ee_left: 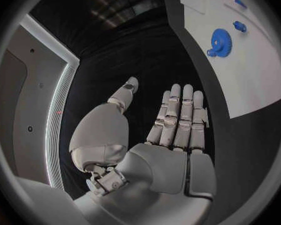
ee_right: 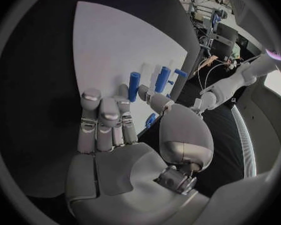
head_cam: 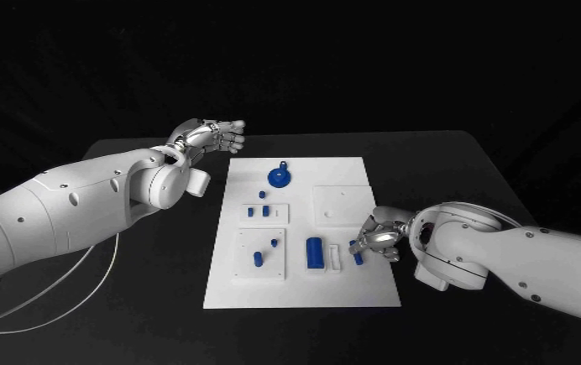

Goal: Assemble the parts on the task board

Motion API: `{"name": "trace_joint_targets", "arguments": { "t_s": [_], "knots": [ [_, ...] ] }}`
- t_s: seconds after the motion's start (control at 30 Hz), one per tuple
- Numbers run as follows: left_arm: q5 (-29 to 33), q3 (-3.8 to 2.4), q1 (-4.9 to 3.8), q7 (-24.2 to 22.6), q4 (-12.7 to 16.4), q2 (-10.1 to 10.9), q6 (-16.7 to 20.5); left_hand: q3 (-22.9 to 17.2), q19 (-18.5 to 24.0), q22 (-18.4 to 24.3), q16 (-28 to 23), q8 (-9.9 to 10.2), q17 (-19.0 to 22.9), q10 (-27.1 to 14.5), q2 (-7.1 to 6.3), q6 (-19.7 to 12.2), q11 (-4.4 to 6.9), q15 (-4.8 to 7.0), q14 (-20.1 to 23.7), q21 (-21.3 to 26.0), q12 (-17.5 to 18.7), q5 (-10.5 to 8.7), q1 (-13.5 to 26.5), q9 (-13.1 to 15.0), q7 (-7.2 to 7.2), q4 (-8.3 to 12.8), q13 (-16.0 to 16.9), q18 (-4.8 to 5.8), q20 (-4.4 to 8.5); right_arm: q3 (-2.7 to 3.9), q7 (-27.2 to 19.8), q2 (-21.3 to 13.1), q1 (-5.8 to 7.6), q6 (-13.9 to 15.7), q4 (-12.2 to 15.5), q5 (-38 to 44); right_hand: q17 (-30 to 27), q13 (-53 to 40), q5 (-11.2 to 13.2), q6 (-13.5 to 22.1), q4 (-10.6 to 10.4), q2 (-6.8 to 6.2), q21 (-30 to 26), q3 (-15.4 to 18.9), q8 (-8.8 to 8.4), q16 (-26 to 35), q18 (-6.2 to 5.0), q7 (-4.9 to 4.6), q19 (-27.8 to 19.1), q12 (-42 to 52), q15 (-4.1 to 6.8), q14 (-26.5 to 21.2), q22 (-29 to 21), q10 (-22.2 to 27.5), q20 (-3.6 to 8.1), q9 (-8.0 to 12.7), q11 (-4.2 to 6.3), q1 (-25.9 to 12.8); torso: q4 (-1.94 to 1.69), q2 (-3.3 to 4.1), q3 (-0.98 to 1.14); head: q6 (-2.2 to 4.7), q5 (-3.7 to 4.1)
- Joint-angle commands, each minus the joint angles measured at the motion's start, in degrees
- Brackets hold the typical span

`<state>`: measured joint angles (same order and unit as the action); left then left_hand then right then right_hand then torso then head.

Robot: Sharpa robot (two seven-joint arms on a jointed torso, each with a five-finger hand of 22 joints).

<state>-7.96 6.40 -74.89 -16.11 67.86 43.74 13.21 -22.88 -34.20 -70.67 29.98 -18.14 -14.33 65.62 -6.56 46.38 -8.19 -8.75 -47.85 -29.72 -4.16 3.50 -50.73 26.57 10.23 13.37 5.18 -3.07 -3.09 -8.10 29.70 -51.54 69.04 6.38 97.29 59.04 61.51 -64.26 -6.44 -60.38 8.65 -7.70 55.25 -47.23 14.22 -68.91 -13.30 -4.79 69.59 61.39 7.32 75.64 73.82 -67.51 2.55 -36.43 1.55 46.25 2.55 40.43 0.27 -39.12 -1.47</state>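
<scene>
Black table (head_cam: 145,298) w/ white task board (head_cam: 345,294) flat on it, approx centre.
Board lies lengthwise away from robot, all edges inside the tabletop; bare black surface on both sides & beyond far end. Thin white cable (head_cam: 85,294) loops over table's left part, near the left arm. Table's far edge shows against dark backdrop. Board corner also seen in left wrist view (ee_left: 253,85).

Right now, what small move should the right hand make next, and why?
Probably carry the small blue part at the task board's right edge left to the white slotted holder. The right hand already holds that piece, while the left hand hovers open off the board.
</scene>
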Motion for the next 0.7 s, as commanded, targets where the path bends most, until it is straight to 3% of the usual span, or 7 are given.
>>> {"name": "trace_joint_targets", "arguments": {
  "t_s": [0.03,0.7],
  "knots": [
    [0.2,-0.04,-0.04,-0.3,0.2,-0.1,-0.7,0.3,-0.2,-0.1,-0.3,0.2,-0.1,-0.4,0.18,-0.5,-0.09,-0.18,0.0,0.4,0.0,-0.35,0.3,-0.1,0.08,0.1,-0.1,-0.97,-0.08,-0.12,0.0,0.1,-0.21,1.1,0.4,-5.7,-0.1,-0.1,0.5,-0.5,0.0,-0.57,0.3,0.5,-0.22,-0.2,-1.70,-0.01,0.3,-0.2,0.19,0.4,-0.1,-0.2,0.29,-0.1,0.01,-0.1,0.00,0.01,-0.02,-0.04,0.02],
    [0.2,-0.03,-0.04,-0.3,0.1,-0.1,-0.8,0.4,-0.2,-0.2,-0.3,0.2,-0.1,-0.4,0.20,-0.5,-0.10,-0.19,0.0,0.4,0.0,-0.35,0.2,-0.1,0.08,0.1,-0.1,-0.97,-0.09,-0.12,-0.3,2.0,-0.22,1.4,0.7,-5.6,-0.1,-0.1,1.4,-0.4,-0.2,-0.86,0.2,1.2,-0.27,-0.2,-1.70,0.01,0.3,-0.3,0.25,0.3,-0.2,-0.2,0.48,-0.1,0.04,-0.2,-0.01,0.03,0.04,-0.17,-0.10]
  ]
}}
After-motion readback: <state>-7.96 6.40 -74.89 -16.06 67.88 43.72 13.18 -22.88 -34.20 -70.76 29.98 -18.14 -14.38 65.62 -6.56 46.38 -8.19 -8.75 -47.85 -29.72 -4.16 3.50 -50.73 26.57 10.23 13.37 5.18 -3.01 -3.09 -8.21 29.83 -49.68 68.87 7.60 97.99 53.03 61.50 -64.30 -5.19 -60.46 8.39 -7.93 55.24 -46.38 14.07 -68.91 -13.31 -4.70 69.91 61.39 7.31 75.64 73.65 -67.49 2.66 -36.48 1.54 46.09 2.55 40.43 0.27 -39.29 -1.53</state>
